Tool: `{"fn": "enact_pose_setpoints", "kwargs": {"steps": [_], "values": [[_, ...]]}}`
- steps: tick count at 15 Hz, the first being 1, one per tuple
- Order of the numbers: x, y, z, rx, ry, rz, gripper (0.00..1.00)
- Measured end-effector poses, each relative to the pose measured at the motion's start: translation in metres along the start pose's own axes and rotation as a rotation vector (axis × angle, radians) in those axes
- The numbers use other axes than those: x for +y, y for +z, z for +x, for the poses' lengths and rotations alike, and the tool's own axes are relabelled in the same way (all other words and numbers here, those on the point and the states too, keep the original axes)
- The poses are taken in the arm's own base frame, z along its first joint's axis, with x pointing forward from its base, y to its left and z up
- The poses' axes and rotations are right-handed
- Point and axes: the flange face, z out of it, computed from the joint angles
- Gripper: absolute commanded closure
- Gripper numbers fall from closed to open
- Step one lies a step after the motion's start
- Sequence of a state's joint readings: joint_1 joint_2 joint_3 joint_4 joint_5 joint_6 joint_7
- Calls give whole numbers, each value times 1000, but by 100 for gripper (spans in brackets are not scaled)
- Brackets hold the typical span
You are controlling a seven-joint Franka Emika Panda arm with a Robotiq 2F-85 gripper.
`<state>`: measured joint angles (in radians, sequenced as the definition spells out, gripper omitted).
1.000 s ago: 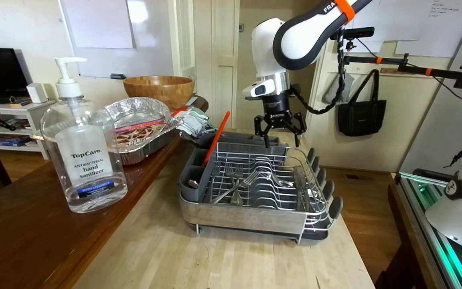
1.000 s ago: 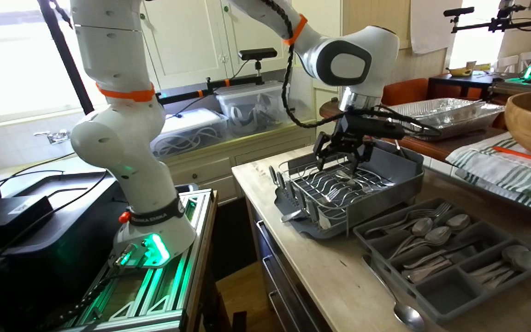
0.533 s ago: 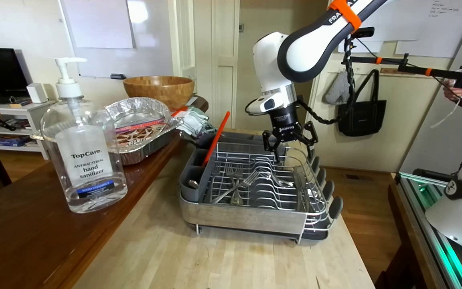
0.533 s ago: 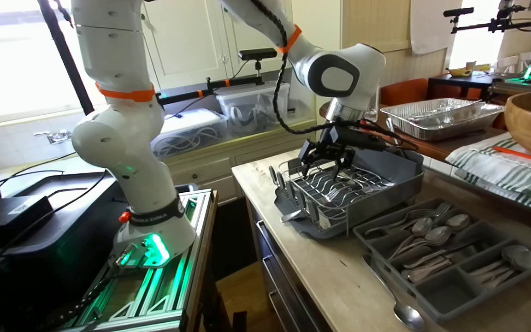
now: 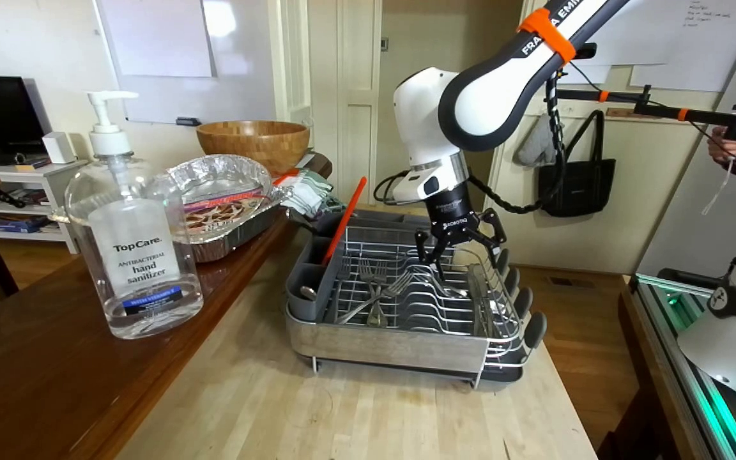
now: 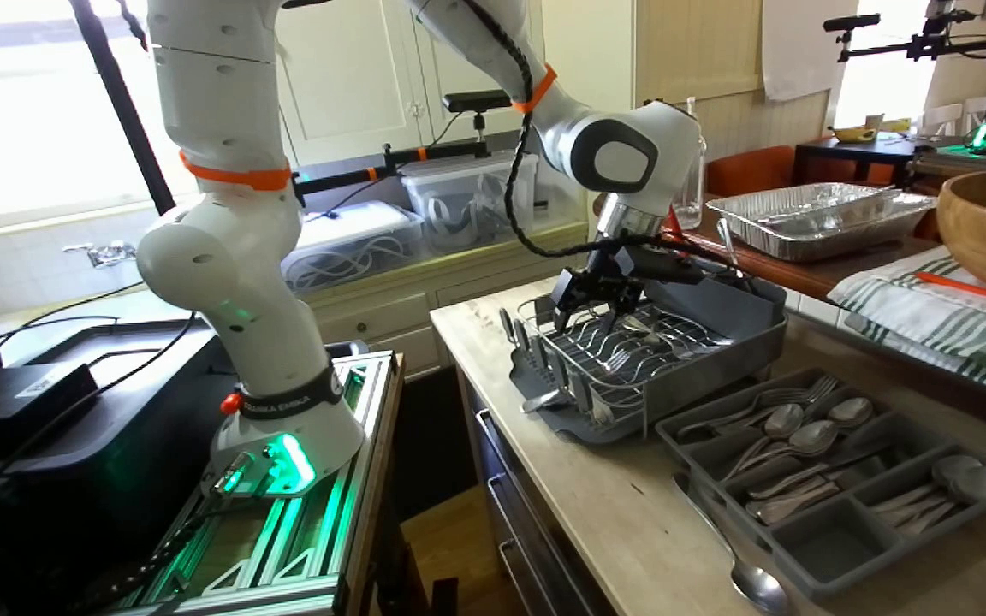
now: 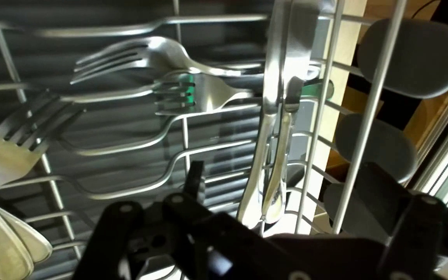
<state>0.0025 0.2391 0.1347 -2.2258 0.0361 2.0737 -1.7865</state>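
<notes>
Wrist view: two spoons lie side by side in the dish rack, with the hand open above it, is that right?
You've misnamed the pair: the wrist view shows two knives with flat blades. They do lie side by side in the dish rack, with the hand open above it.

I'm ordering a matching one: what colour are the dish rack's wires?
The dish rack's wires are silvery, clearest in the wrist view.
</notes>
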Motion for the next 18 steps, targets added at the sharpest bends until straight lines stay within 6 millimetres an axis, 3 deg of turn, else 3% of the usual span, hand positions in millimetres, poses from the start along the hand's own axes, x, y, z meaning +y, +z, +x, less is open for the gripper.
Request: {"fn": "enact_pose_setpoints", "kwargs": {"steps": [14, 18], "values": [[16, -21, -1, -51, -81, -86, 0], [22, -18, -5, -48, -123, -81, 0]]}}
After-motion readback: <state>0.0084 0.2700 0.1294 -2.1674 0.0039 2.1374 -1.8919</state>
